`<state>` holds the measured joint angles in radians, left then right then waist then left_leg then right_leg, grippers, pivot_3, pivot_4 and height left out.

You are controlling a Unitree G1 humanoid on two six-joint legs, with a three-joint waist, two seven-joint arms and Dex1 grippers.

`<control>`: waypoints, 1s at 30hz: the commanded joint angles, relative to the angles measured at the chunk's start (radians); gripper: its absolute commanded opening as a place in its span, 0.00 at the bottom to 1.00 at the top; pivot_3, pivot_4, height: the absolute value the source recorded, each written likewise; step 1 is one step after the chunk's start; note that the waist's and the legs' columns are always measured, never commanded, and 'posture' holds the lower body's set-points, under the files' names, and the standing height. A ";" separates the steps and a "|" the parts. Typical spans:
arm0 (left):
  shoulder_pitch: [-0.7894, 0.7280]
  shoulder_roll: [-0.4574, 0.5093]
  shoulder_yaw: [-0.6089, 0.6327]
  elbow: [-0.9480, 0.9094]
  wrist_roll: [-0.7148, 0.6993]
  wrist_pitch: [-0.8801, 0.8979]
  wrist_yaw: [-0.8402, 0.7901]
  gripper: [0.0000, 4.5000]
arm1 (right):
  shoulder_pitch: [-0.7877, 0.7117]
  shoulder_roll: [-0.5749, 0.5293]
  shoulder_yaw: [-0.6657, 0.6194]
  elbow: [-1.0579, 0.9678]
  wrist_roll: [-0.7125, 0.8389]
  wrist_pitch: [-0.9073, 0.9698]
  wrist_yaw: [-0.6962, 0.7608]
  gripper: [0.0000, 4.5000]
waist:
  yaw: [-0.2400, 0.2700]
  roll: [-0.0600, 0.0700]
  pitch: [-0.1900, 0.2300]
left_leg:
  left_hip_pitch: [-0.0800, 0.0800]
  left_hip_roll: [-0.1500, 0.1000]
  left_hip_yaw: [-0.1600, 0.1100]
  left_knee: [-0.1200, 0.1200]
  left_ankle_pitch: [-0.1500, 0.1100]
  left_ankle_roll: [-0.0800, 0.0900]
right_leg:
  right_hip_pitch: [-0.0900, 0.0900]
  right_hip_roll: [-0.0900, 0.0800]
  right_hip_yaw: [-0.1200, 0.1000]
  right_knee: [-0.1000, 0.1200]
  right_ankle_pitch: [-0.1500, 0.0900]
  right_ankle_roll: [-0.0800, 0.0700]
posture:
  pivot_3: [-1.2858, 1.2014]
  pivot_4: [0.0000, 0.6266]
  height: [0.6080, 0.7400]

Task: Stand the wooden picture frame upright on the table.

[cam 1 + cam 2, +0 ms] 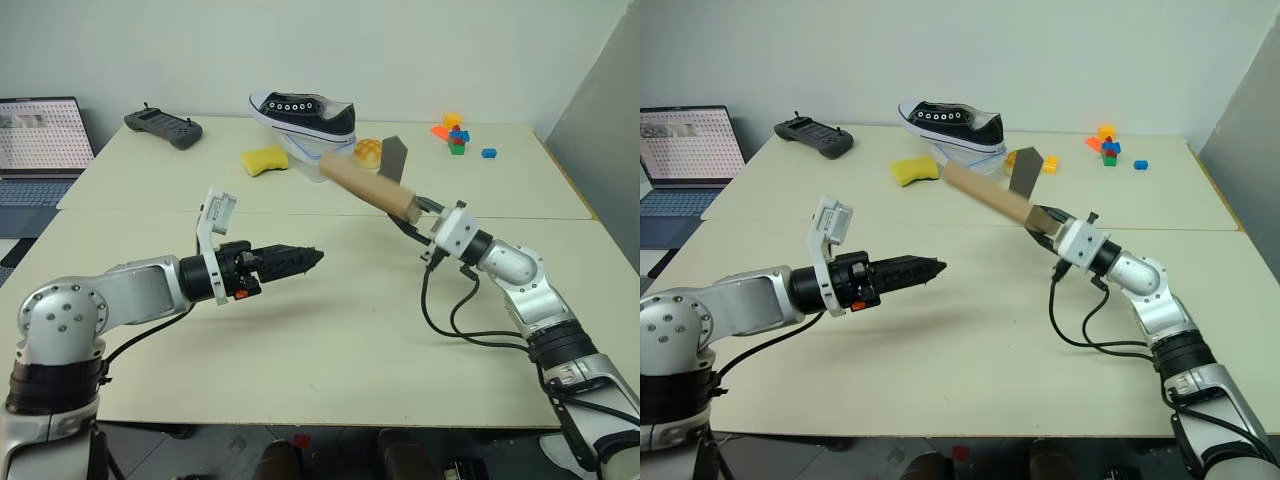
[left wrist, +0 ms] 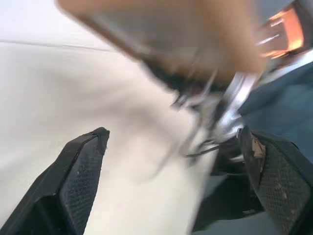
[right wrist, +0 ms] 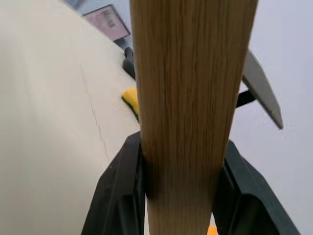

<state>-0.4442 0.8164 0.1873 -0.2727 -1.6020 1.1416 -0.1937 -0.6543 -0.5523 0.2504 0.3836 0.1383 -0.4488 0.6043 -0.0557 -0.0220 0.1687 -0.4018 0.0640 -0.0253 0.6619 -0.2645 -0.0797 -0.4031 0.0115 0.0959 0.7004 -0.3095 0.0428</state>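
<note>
My right gripper (image 1: 421,212) is shut on the near end of the wooden picture frame (image 1: 365,185) and holds it in the air over the middle of the table (image 1: 330,340). The frame shows edge-on and slants up toward the back left. Its grey fold-out stand (image 1: 394,157) sticks out from the far side. In the right wrist view the light wood (image 3: 188,98) sits clamped between both black fingers (image 3: 122,191). My left gripper (image 1: 313,258) hovers to the left of the frame, apart from it, pointing right. Its fingers (image 2: 80,171) stand wide open with nothing between them.
At the back of the table lie a black-and-white shoe (image 1: 305,118), a yellow sponge (image 1: 264,159), an orange bun-like thing (image 1: 368,151), a dark controller (image 1: 163,126) and several coloured bricks (image 1: 456,135). A laptop (image 1: 40,140) stands at the far left. A seam (image 1: 250,211) crosses the tabletop.
</note>
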 commanded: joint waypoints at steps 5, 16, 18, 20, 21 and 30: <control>0.079 -0.022 -0.078 -0.179 0.585 -0.320 -0.048 1.00 | -0.008 0.129 -0.130 -0.150 0.485 0.805 0.172 0.29 | 0.015 0.000 0.000 | 0.000 -0.001 0.001 0.000 0.000 0.000 | 0.000 0.000 0.000 -0.001 0.000 0.000 | 0.52 0.24 1.00; 0.165 -0.054 -0.081 -0.181 0.741 -0.391 -0.204 1.00 | 0.064 0.201 -0.122 -0.064 0.396 0.857 0.264 0.45 | 0.022 0.000 0.000 | -0.002 -0.001 0.002 0.000 -0.003 0.005 | -0.002 0.001 0.000 -0.002 0.000 0.000 | 0.52 0.24 1.00; 0.162 -0.061 -0.077 -0.173 0.749 -0.386 -0.216 1.00 | 0.076 0.203 -0.139 -0.074 0.392 0.867 0.267 0.50 | 0.022 0.000 0.000 | -0.002 -0.001 0.002 0.000 -0.003 0.005 | -0.002 0.001 0.000 -0.002 0.000 0.000 | 0.52 0.24 1.00; 0.149 -0.069 -0.079 -0.160 0.759 -0.382 -0.229 1.00 | 0.098 0.186 -0.145 -0.099 0.374 0.862 0.276 0.61 | 0.022 0.000 0.000 | -0.002 -0.001 0.002 0.000 -0.003 0.005 | -0.002 0.001 0.000 -0.002 0.000 0.000 | 0.52 0.24 1.00; 0.143 -0.072 -0.080 -0.153 0.766 -0.382 -0.237 1.00 | 0.110 0.178 -0.149 -0.114 0.370 0.862 0.278 0.67 | 0.022 0.000 0.000 | -0.002 -0.001 0.002 0.000 -0.003 0.005 | -0.001 0.001 0.000 -0.002 0.000 0.000 | 0.52 0.24 1.00; 0.054 -0.005 -0.094 -0.018 0.821 -0.366 -0.433 1.00 | 0.295 -0.041 -0.209 -0.436 0.351 0.934 0.304 0.99 | 0.024 0.001 0.000 | -0.002 0.000 0.001 -0.001 -0.003 0.005 | -0.001 0.002 0.000 -0.002 0.000 0.000 | 0.52 0.24 1.00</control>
<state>-0.3546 0.7847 0.0756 -0.3074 -0.7997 0.7801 -0.5724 -0.3720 -0.5525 0.0845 0.0542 0.4836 0.4670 0.8876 -0.0319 -0.0214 0.1690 -0.4032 0.0638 -0.0240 0.6611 -0.2672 -0.0750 -0.4044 0.0139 0.0959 0.6981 -0.3096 0.0429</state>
